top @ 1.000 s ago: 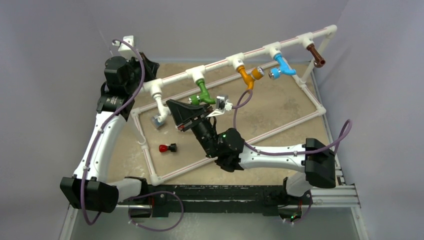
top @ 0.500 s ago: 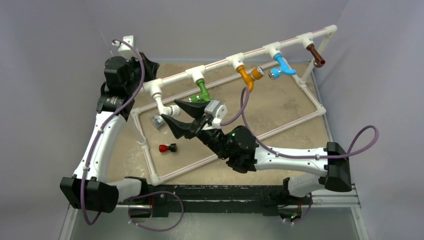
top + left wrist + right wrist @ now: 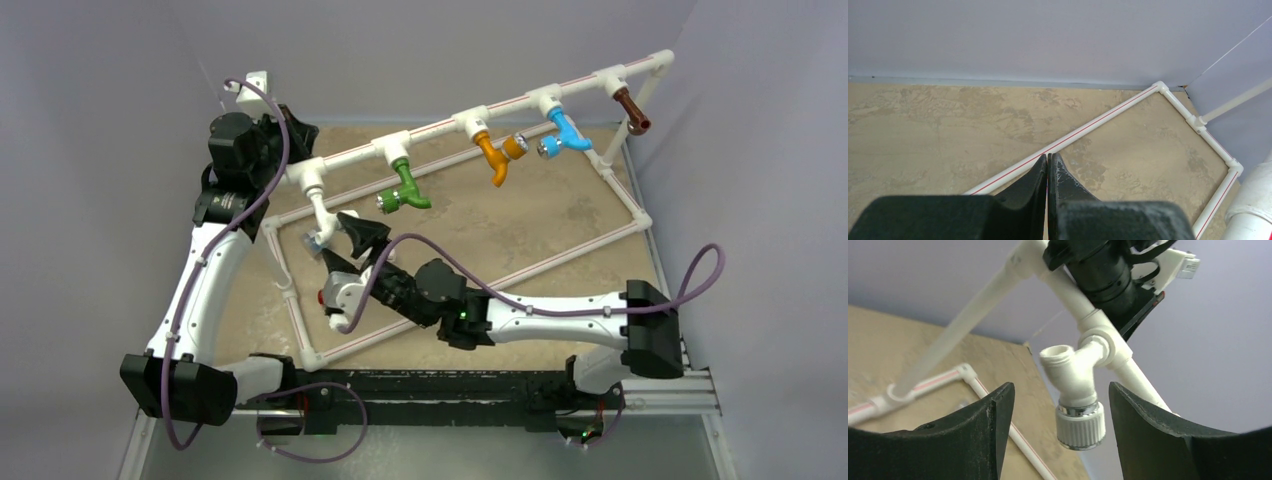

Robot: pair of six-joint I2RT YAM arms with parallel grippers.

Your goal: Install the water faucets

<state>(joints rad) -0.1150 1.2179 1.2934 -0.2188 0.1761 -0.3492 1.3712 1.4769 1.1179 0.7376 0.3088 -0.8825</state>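
Now right gripper (image 3: 1058,390) jaws spread wide, flanking white plastic faucet with ribbed silvery end (image 3: 1075,382), no contact; left gripper (image 3: 1048,161) jaws pressed together.

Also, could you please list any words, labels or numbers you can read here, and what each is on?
No text is legible in any view.
A small dark mark on the T fitting above the orange faucet: too small to read.
The white faucet in the right wrist view: no writing shows.
The red stripes on the pipes: plain lines, not lettering.
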